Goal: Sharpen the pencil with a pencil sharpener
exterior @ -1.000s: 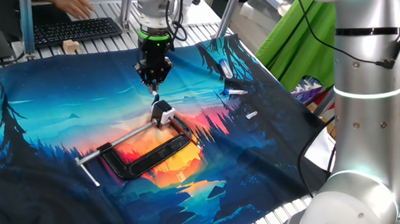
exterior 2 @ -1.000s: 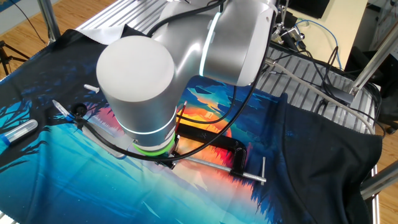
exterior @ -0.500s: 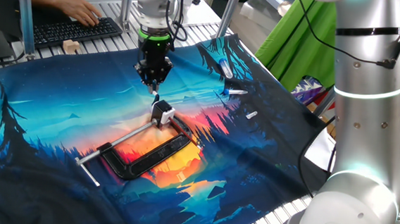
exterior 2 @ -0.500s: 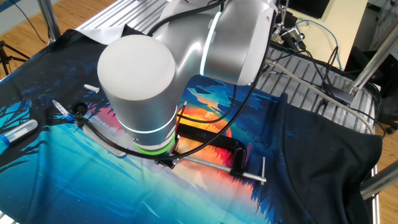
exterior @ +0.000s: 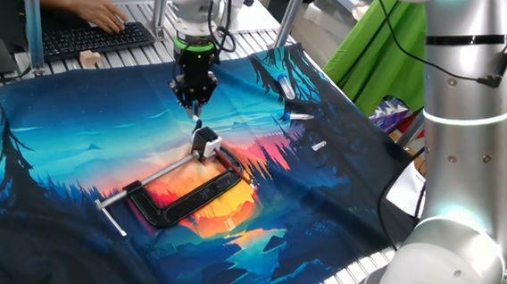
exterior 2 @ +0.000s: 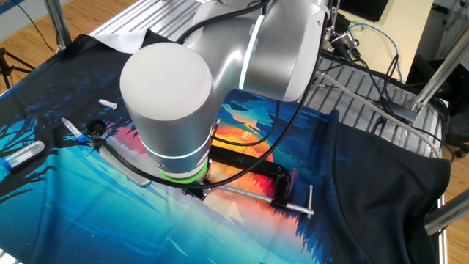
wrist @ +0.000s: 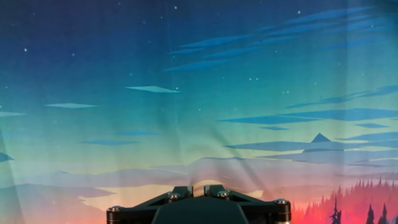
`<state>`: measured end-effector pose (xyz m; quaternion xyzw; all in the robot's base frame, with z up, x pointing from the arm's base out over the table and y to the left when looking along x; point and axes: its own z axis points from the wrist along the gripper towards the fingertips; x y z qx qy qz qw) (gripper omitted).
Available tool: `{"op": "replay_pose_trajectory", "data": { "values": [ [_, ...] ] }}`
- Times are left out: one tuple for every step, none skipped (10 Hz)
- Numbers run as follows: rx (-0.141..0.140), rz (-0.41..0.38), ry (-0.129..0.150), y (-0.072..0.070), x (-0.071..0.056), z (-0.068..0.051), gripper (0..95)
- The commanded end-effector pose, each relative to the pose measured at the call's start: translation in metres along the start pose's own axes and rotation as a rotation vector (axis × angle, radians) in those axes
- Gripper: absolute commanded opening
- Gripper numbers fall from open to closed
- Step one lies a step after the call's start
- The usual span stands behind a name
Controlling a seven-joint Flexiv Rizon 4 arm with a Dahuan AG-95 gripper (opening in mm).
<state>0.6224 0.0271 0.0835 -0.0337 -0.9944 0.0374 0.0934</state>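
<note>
My gripper [exterior: 193, 105] points straight down over the mat and is shut on the sharpener's crank handle, a thin dark stick hanging from the fingertips. Its lower end reaches the pencil sharpener [exterior: 205, 141], a tiny block with a white top and black body. The sharpener, with the red pencil in it, sits in the jaw of a black C-clamp [exterior: 187, 200]. In the hand view the fingertips [wrist: 181, 191] stand almost together at the bottom edge, with a thin sliver between them; the sharpener is out of that view. In the other fixed view the arm hides the gripper and sharpener; only the clamp [exterior 2: 253, 167] and part of the pencil show.
The clamp's silver screw rod [exterior: 148, 181] runs front left. Clear plastic tubes with blue caps and a white stub [exterior: 318, 146] lie to the right. A keyboard [exterior: 91, 39] with a person's hand [exterior: 97, 10] is at the back. The arm's base column [exterior: 461, 174] stands right.
The gripper stays over the sharpener with the crank handle in it. In the other fixed view the big arm joint has shifted slightly to the right.
</note>
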Motion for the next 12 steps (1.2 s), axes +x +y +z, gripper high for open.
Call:
{"op": "replay_pose_trajectory", "data": {
  "values": [
    [0.0, 0.006, -0.004, -0.001, 0.002, 0.0, 57.0],
    [0.0, 0.008, -0.01, -0.001, 0.002, 0.0, 57.0],
    [-0.001, 0.013, -0.021, -0.001, 0.002, -0.001, 57.0],
    [0.001, 0.023, -0.045, -0.003, 0.001, -0.002, 57.0],
    [0.0, 0.031, -0.063, -0.004, -0.001, -0.003, 57.0],
    [-0.003, 0.047, -0.091, -0.005, -0.003, -0.005, 57.0],
    [-0.012, 0.056, -0.112, -0.008, -0.007, -0.009, 57.0],
    [-0.023, 0.057, -0.119, -0.01, -0.01, -0.01, 57.0],
    [-0.026, 0.056, -0.129, -0.011, -0.011, -0.012, 57.0],
    [-0.026, 0.052, -0.138, -0.012, -0.012, -0.013, 57.0],
    [-0.025, 0.052, -0.14, -0.013, -0.013, -0.013, 57.0],
    [-0.024, 0.053, -0.14, -0.013, -0.013, -0.014, 57.0]
  ]
}}
